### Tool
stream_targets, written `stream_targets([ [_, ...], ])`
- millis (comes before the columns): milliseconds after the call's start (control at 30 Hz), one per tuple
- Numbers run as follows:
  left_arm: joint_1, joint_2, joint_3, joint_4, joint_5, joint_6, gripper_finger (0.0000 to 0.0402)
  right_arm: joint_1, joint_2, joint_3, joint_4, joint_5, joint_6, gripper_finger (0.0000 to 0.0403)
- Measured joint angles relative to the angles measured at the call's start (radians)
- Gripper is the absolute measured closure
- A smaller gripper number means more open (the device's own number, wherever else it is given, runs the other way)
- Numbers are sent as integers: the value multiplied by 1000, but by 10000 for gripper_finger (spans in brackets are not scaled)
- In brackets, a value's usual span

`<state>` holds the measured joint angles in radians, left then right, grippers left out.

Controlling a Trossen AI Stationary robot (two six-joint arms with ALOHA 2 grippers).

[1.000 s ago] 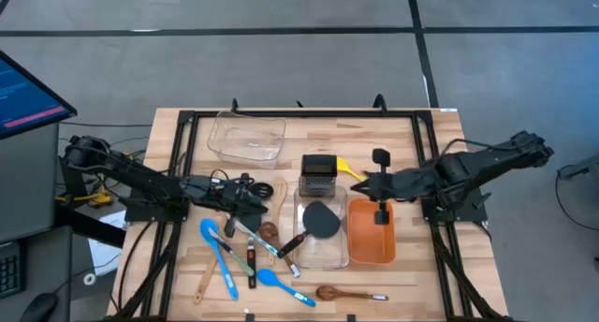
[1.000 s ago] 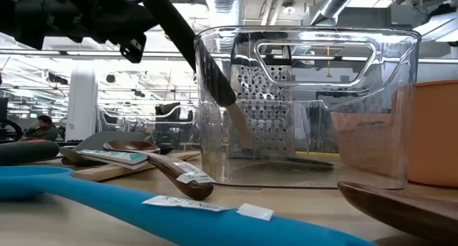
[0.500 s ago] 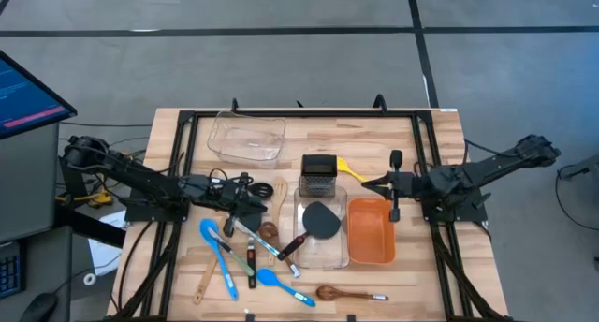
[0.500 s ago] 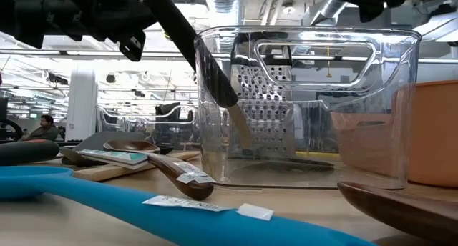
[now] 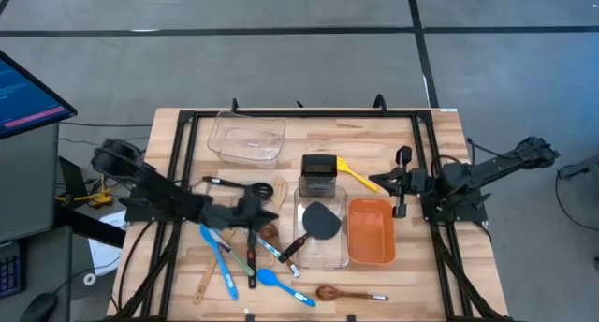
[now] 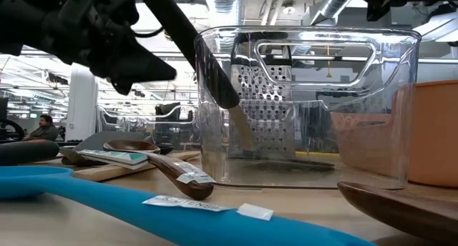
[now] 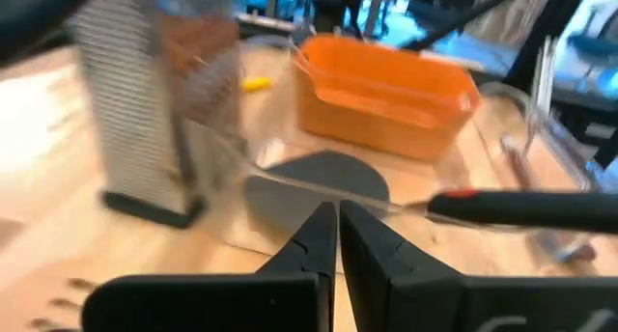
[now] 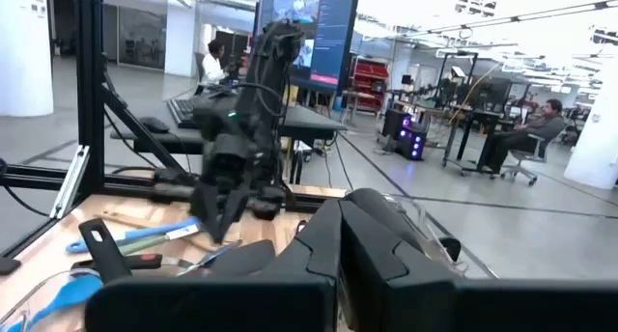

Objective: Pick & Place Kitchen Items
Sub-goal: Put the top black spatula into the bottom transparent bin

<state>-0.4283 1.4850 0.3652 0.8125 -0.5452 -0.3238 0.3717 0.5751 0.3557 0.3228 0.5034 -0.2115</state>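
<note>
Several utensils lie on the table's near left: blue spoons, a red-handled tool, a wooden spoon and a black utensil. A steel box grater stands at the centre with a yellow spatula beside it. A black turner lies in a clear container, its handle leaning out over the rim. My left gripper hovers shut and empty over the utensil pile; it also shows in its wrist view. My right gripper is shut and empty at the table's right, past the orange bin.
A second clear container stands at the far left. Black frame rails run along the table's sides. A wooden spatula lies left of the grater. People sit in the room beyond the table.
My left gripper has swung toward the table's near edge, off the black utensil and over the pile. My right gripper has drawn back toward the table's right edge, away from the orange bin.
</note>
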Motion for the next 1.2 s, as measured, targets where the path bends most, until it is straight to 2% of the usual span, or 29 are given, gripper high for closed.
stream_targets([
  [133,-43,148,108,6,-6,24,399,0,0,0,-1,0,8,403],
  [300,-65,230,194,6,-79,31,399,1,0,0,-2,-1,19,403],
  [667,-75,245,263,6,-110,29,399,1,0,0,-8,-4,21,403],
  [1200,-85,243,264,15,-119,-15,399,1,0,0,-24,-4,29,403],
])
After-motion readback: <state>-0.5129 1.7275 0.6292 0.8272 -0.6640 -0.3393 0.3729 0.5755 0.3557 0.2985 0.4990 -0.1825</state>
